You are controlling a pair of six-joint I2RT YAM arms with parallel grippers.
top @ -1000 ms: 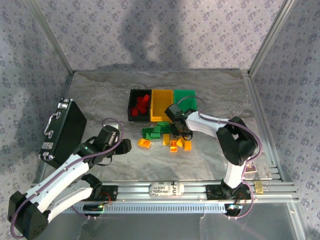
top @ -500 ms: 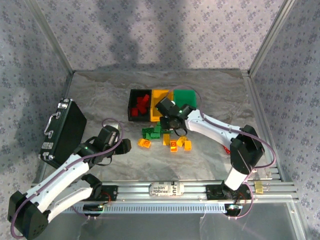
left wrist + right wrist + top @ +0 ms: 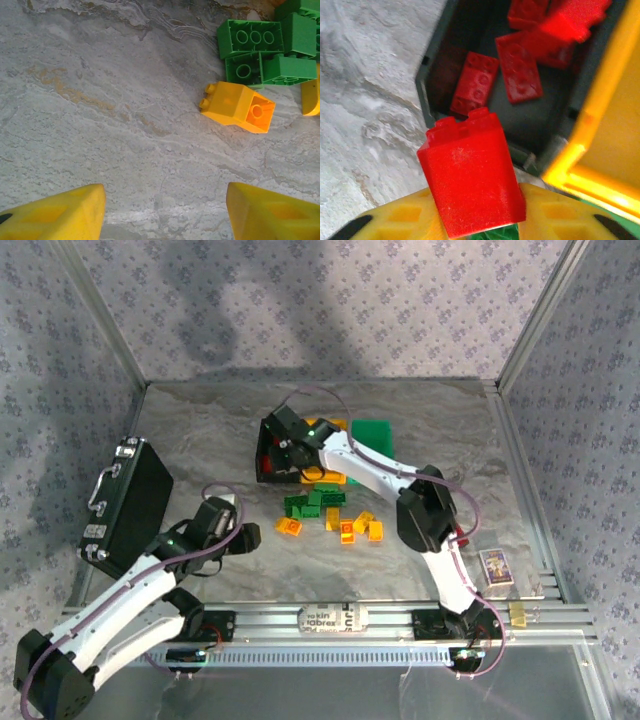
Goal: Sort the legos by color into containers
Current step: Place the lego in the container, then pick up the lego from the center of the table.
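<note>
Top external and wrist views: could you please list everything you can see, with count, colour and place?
black bin: one, black, leftmost of three at the back
red legos: several, red, inside the black bin
yellow bin: one, yellow, middle
green bin: one, green, rightmost
green legos: several, green, loose before the bins
yellow legos: several, yellow-orange, loose beside the green ones
held red lego: one, red, over the black bin's edge
black case: one, black, left side
small box: one, purplish, right front
left gripper: open, over bare table
right gripper: shut on the held red lego
</note>
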